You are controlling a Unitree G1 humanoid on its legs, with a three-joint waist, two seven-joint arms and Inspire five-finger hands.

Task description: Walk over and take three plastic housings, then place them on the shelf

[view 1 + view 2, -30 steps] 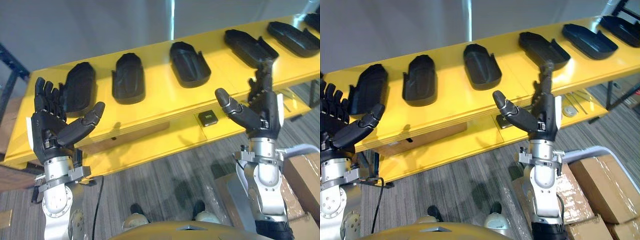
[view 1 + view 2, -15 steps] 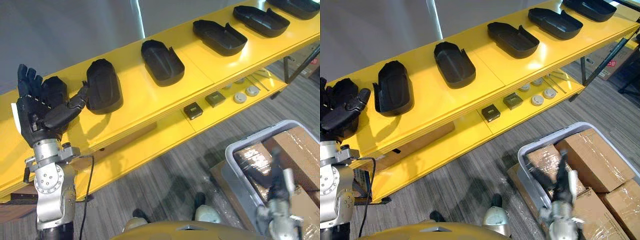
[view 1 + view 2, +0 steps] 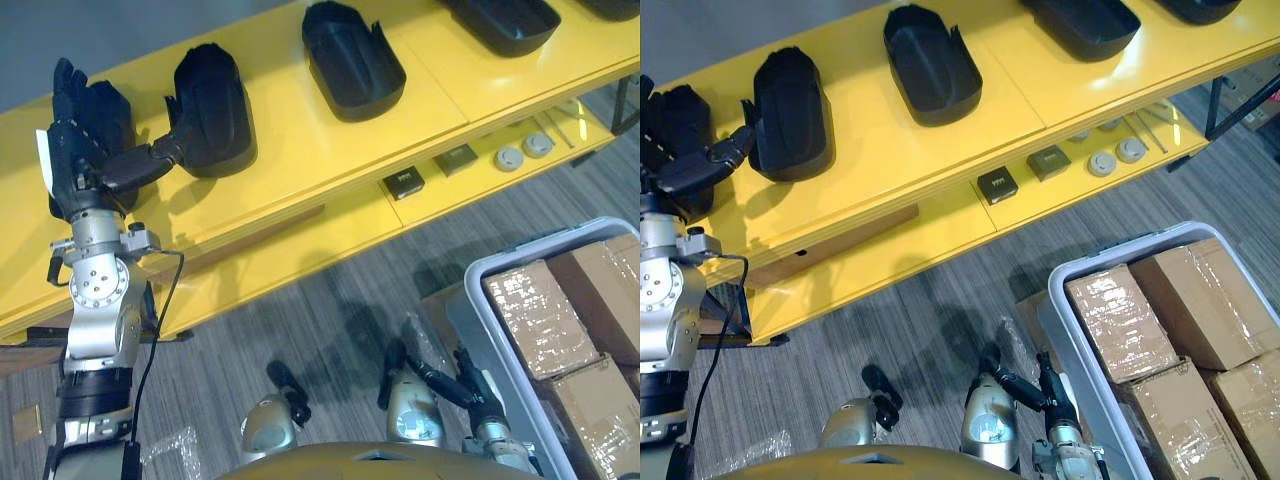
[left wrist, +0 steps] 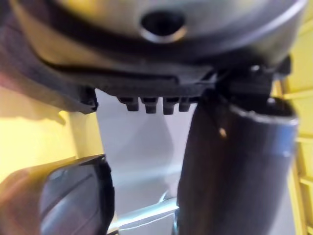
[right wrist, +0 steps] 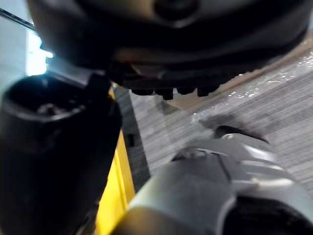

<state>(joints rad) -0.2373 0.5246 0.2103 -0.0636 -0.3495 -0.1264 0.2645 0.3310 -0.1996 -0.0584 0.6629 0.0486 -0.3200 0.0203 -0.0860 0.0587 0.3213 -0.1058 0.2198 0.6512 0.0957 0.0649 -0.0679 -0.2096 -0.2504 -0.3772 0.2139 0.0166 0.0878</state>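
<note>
Several black plastic housings lie in a row on the yellow table top: one at the left, one in the middle and one at the far right edge. Another housing is mostly hidden behind my left hand. My left hand is raised over the table's left end, open, fingers straight. Its thumb points at the near left edge of the left housing, and I cannot tell whether it touches. My right hand hangs low beside me, open and holding nothing.
A lower yellow shelf carries small black blocks and round parts. A grey tote with wrapped cardboard boxes stands on the carpet at the lower right, next to my right hand.
The camera has tilted down and shifted. My right arm has dropped from in front of the table to my side. My left hand stays raised by the left housings.
</note>
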